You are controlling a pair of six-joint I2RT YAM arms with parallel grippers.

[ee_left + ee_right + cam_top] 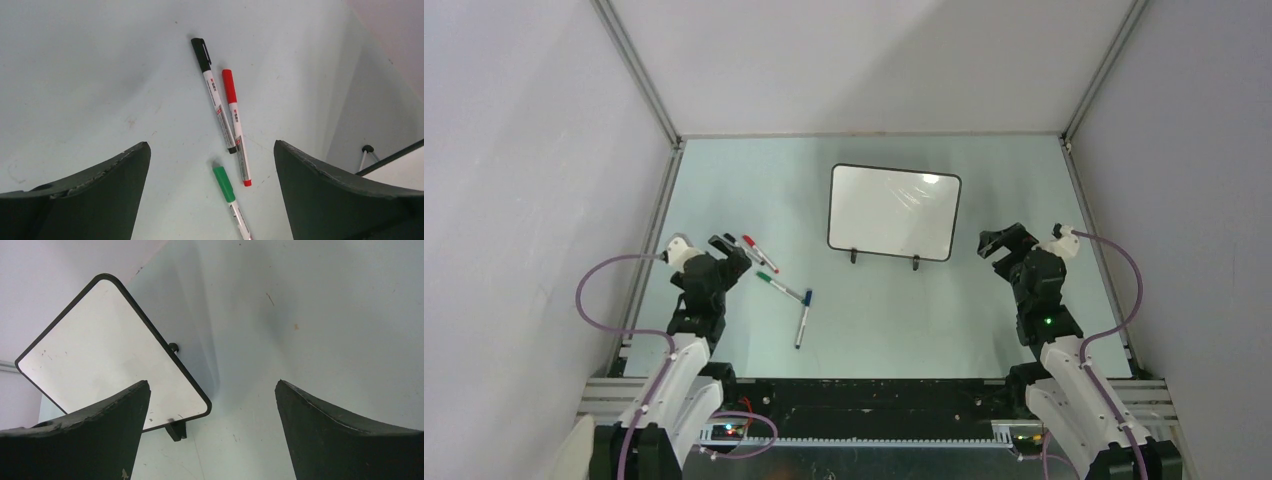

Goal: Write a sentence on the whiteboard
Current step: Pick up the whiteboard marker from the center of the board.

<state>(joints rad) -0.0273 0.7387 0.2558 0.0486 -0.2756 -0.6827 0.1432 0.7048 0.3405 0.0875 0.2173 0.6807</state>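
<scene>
The whiteboard [894,212] stands on two black feet at the table's middle back, tilted, its face blank; no red sentence shows on it. It also shows in the right wrist view [105,350]. My left gripper [729,250] is open and empty, hovering over the markers. In the left wrist view my left gripper [211,150] has a black marker [215,95], a red marker [236,125] and a green marker [225,185] lying capped between its fingers. My right gripper [996,243] is open and empty just right of the board, also seen in its wrist view [212,385].
The red marker [761,254], the green marker [781,287] and a blue-capped marker [803,318] lie on the table left of the board. Grey enclosure walls stand on three sides. A board foot [367,149] shows at the left wrist view's right edge.
</scene>
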